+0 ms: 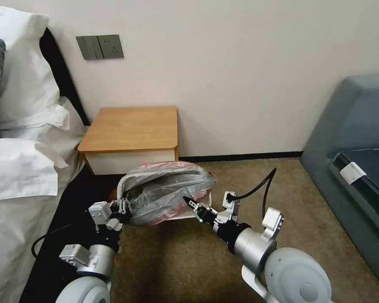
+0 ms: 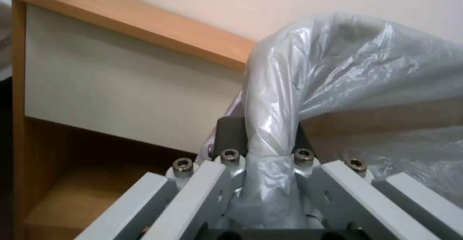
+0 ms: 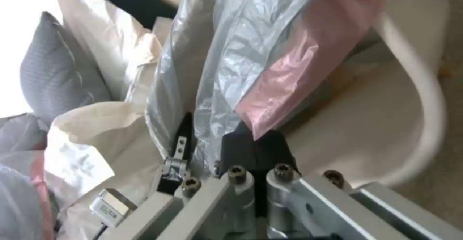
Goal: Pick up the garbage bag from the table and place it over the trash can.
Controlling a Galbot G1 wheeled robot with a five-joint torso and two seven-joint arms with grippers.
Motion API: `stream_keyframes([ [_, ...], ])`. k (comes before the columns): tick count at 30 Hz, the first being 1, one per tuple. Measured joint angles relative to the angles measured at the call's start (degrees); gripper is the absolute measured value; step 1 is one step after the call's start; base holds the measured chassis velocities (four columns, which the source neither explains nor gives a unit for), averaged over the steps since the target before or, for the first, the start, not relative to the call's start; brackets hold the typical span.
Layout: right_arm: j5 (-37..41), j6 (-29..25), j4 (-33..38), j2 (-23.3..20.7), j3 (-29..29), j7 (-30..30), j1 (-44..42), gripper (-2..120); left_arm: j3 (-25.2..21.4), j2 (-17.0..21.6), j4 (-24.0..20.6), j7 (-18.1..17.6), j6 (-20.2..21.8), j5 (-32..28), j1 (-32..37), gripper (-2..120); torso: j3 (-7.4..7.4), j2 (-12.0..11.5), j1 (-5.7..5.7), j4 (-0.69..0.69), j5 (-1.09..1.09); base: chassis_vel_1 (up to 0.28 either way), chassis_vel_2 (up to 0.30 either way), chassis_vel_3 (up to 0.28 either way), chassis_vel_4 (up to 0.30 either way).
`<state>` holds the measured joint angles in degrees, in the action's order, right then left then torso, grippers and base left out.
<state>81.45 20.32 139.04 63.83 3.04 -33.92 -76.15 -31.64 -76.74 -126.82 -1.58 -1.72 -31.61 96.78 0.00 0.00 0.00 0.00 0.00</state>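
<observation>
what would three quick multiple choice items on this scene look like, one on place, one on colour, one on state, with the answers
1. Where is the garbage bag?
A. flat on the table top
B. held up in front of the table, over the trash can
C. on the bed

2. What colour is the bag's edge?
A. pinkish-red
B. blue
C. green

3. What is the left gripper doing?
A. hanging open, apart from the bag
B. resting on the table
C. shut on the bag

Answers:
1 B: in the head view the bag hangs between the two grippers in front of the table, with the trash can rim under it.
2 A: the right wrist view shows a pink strip along the grey plastic.
3 C: the left wrist view shows bag plastic bunched between its fingers; the right gripper pinches the other side.
</observation>
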Motion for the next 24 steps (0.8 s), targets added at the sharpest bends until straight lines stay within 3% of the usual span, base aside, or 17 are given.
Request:
stream_keyframes([
  [8,6.2,0.1,4.1,-2.9,0.5,-9.8,-1.1,0,-0.1,0.0,1.7,0.0,-0.3,0.3,-1.5,4,0.00,0.0,0.00,0.00,0.00,0.000,0.000,0.000,0.000],
  [21,8.0,0.7,4.2,-3.5,0.8,-12.1,-3.5,0,-0.2,0.1,2.7,-0.1,0.1,-0.8,-2.8,4,0.00,0.0,0.00,0.00,0.00,0.000,0.000,0.000,0.000],
  [24,7.5,3.3,4.2,-3.4,2.2,-10.6,-3.8,0,-0.3,0.2,2.0,-0.8,1.6,-3.3,-2.9,4,0.00,0.0,0.00,0.00,0.00,0.000,0.000,0.000,0.000],
])
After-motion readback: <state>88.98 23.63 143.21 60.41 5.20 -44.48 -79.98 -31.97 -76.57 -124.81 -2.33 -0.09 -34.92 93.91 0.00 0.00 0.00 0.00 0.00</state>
